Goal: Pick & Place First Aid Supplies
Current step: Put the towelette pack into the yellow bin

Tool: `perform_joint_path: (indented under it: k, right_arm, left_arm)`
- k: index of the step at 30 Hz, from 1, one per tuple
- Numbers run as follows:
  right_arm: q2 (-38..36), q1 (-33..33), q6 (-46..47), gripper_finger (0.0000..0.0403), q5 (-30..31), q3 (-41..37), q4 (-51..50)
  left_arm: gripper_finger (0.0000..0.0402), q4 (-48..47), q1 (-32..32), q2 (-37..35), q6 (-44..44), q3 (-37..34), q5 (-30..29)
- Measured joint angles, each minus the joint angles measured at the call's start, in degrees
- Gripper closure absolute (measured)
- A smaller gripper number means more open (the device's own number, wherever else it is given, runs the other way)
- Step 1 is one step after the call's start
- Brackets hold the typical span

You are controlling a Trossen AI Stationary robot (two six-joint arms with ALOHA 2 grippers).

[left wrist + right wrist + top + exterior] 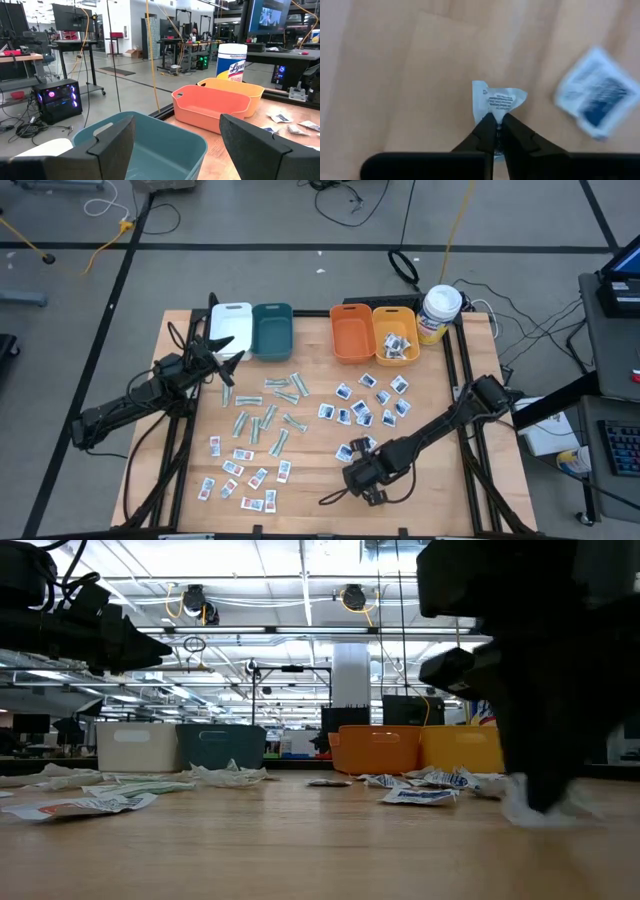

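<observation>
1. The right gripper (495,131) is pinched closed on the edge of a white packet (497,100) lying on the bench (450,480).
2. So thin a grip could let it slip during lifting.
3. The left gripper (177,145) hangs wide open and empty by the white bin.

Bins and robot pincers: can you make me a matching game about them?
Things:
1. teal bin
2. yellow bin
3. right pincer
4. left pincer

States:
A. open, hovering by the white bin
B. holds a few packets
C. shut on a white packet
D. nothing inside

Pairs: 1-D, 2-B, 3-C, 4-A
</observation>
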Motion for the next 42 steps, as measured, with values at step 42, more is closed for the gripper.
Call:
perform_joint_path:
  k: [42]
  right_arm:
    - [-25.1, -43.9, 1.6, 0.0392, 16.9, 0.1, -19.2]
  left_arm:
    - [0.0105, 0.0, 0.0, 0.0, 0.0, 0.0, 0.0]
